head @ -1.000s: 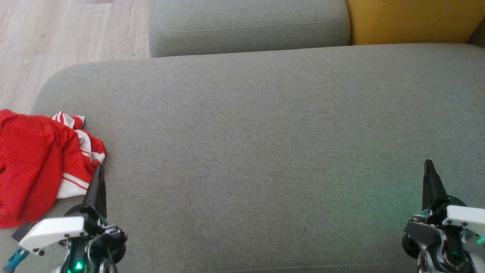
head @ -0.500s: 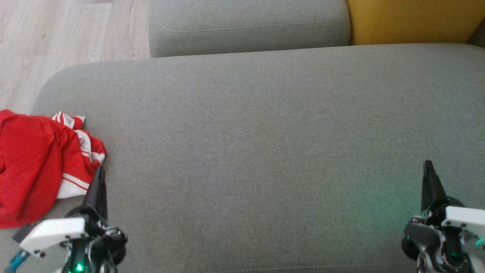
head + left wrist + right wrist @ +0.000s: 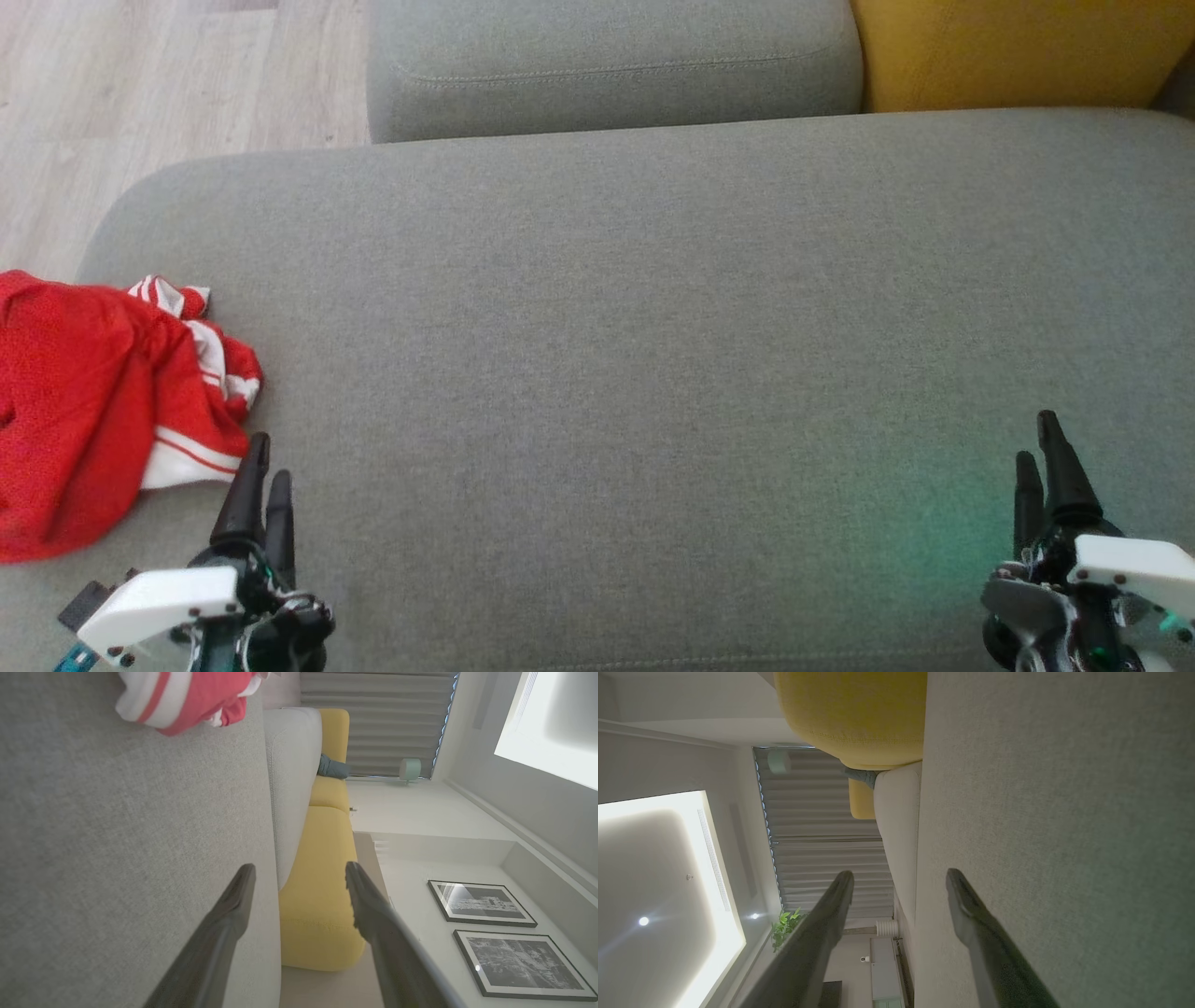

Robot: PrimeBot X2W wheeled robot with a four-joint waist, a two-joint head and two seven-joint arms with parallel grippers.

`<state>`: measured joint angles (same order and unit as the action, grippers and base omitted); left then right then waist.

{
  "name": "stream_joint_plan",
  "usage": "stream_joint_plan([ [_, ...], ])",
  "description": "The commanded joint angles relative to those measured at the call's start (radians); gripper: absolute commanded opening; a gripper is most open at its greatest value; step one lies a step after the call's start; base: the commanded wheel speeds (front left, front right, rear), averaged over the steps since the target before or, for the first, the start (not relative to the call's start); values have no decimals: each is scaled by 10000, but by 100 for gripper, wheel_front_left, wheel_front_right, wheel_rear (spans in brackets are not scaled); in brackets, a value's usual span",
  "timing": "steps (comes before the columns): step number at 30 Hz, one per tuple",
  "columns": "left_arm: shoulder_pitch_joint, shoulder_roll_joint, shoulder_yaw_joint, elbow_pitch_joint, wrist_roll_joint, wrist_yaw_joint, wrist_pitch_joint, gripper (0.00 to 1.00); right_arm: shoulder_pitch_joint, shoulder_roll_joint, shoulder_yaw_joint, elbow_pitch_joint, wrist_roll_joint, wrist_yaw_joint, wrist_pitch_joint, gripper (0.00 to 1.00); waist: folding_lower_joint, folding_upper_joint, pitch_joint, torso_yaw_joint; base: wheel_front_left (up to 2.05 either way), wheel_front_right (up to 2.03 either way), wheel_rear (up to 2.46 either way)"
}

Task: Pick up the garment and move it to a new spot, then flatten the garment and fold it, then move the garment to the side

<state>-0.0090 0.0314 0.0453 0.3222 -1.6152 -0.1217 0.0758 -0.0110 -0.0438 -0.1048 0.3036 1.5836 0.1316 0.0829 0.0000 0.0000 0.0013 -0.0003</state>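
open and empty along the cushion's near edge: left gripper just beside the crumpled garment for pickup, right gripper well apart.

Grey upholstered sofa seat stood on a pale wood-plank floor. A yellow sofa section adjoined it. Grey curtains hung beyond. Two framed prints hung on a white wall.

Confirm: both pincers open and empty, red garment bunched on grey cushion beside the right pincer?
Wrong side: head view shows the red garment bunched on the grey cushion beside the left pincer, far from the right pincer. Both are open and empty.
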Motion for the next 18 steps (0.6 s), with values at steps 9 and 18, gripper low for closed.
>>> stream_joint_plan([
  [9, -730, 145, -12, -584, 1034, -26, -371, 100, -563, -361, 378, -584, -1080, -2, -422, 100, 0, 0, -36, -23, 0, 0, 0],
  [18, -830, 143, -60, -958, 2281, -31, -635, 100, -707, -555, 610, -845, -2455, -2, -674, 100, 0, 0, -33, -49, 0, 0, 0],
])
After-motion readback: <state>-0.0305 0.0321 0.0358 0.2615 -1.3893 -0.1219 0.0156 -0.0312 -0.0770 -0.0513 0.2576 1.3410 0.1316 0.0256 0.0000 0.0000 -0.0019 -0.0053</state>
